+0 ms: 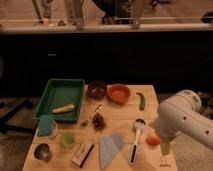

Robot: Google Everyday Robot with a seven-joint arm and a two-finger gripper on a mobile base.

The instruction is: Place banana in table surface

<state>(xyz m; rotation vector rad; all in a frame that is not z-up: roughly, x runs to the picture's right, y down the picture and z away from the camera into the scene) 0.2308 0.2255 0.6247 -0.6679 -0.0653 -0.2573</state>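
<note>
**Banana not yet picked**

The banana (63, 108) lies in the green tray (51, 93), at ten o'clock on the table surface (122, 122). The gripper (164, 148), probably at four o'clock, is well apart; open or closed, I cannot tell. The approach step is in hand, I judge: next, reach across to the tray.

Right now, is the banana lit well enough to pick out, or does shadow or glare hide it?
Camera view: the banana shows pale and unshadowed in the green tray. There is no glare on the table, and the background is dark. The end effector hangs at the table's right edge, well lit.
</note>
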